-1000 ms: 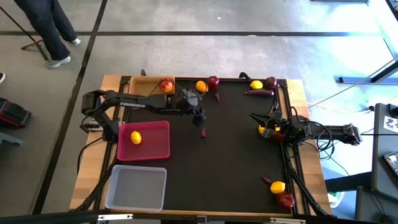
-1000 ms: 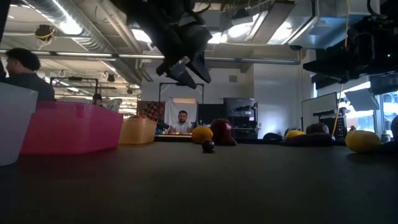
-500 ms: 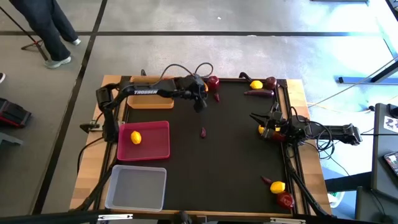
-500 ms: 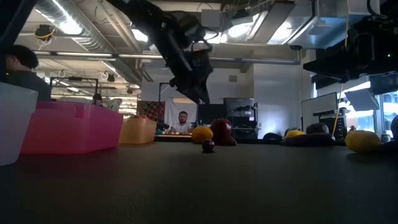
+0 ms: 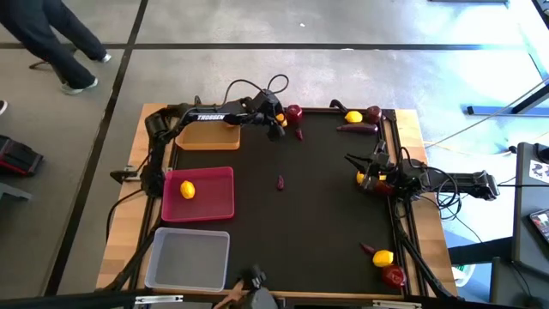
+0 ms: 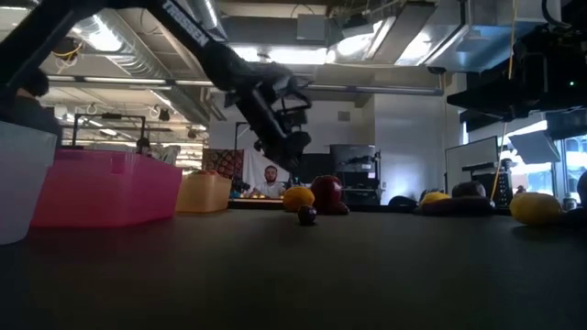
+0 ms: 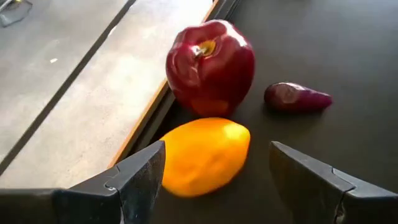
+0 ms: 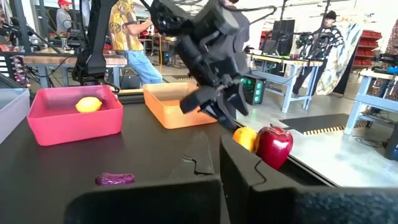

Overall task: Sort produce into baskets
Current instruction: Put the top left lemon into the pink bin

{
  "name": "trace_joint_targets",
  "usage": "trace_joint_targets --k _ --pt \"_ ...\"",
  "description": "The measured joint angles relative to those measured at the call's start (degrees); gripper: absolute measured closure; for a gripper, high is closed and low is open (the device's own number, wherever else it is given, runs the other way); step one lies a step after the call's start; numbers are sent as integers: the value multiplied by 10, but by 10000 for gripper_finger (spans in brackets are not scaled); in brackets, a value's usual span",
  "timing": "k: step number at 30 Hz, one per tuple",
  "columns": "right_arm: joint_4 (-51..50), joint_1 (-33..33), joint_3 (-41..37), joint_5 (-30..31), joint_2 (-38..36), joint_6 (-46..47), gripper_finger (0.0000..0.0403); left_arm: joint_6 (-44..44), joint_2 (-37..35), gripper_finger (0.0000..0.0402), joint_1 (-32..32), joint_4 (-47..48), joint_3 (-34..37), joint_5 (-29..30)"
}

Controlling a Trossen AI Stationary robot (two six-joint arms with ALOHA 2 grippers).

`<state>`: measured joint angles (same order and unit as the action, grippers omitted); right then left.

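My left gripper (image 7: 214, 180) is open at the table's far edge, its fingers above a yellow lemon (image 7: 205, 155) without touching it; it also shows in the high view (image 5: 276, 123). A dark-red apple (image 7: 211, 65) and a purple root (image 7: 297, 98) lie just beyond the lemon. Another root (image 5: 280, 181) lies mid-table. The tan tray (image 5: 208, 136), the pink tray (image 5: 219, 202) holding a lemon (image 5: 187, 190), and the white tray (image 5: 187, 257) stand along the left. My right gripper (image 5: 375, 176) waits at the right edge, shut.
More produce lies at the far right: a lemon (image 5: 352, 117), an apple (image 5: 373, 112) and a root (image 5: 356, 129). At the near right lie a root (image 5: 367, 249), a lemon (image 5: 383, 257) and an apple (image 5: 393, 275). A lemon (image 5: 362, 178) lies beside my right gripper.
My left gripper has gone from above the table's middle toward the far edge and down, and now hovers above the lemon next to the apple. The produce has not moved.
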<state>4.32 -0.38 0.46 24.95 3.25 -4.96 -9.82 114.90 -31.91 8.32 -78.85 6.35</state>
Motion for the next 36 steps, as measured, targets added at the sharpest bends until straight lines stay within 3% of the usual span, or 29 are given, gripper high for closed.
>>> trace_joint_targets --k 15,20,30,36 --pt "1 0 0 1 0 2 402 11 48 121 -24 -52 0 -33" --pt "1 0 0 1 0 2 402 67 47 121 -30 -28 -2 -36" --pt "0 0 0 0 0 2 402 85 8 121 -9 85 3 -50" --pt "0 0 0 0 0 2 402 71 -39 121 9 69 -1 -42"
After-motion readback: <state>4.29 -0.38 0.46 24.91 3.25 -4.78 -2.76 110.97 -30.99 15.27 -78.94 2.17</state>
